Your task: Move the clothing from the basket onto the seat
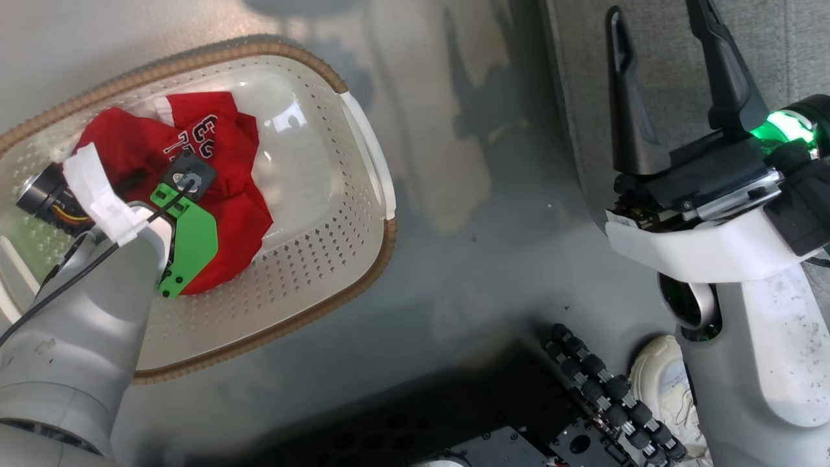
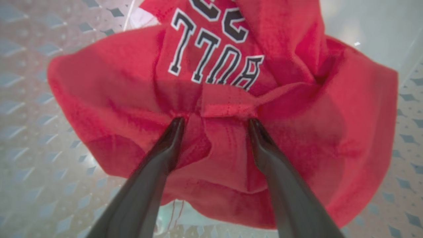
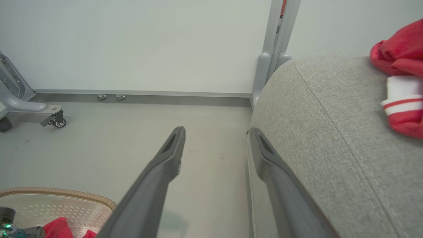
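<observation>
**Left gripper poised to grasp the garment in the basket**

The lettered garment (image 1: 220, 149) lies crumpled in the basket (image 1: 382, 253), toward its left end in the head view. The striped garment (image 3: 401, 99) is seen lying on the seat (image 3: 330, 142). The left gripper (image 2: 216, 121) is lowered into the basket with its fingers wide apart. Its tips are pressed into the red cloth with a raised fold between them, and nothing is clamped yet. The right gripper (image 3: 216, 132) is held wide open and empty above the floor (image 1: 486, 194), just beside the seat's edge.

The step in hand is judged to be the grasp. It would be best done by closing the fingers fully on the fold between them, so that several layers are caught rather than one thin skin of cloth. The tips should be kept off the perforated bottom, lest the basket be dragged along. The lift should be made straight up until the hanging cloth is clear of the brown rim, and only then should the arm be swung toward the seat. A loose hem may be snagged if the lift is cut short.
</observation>
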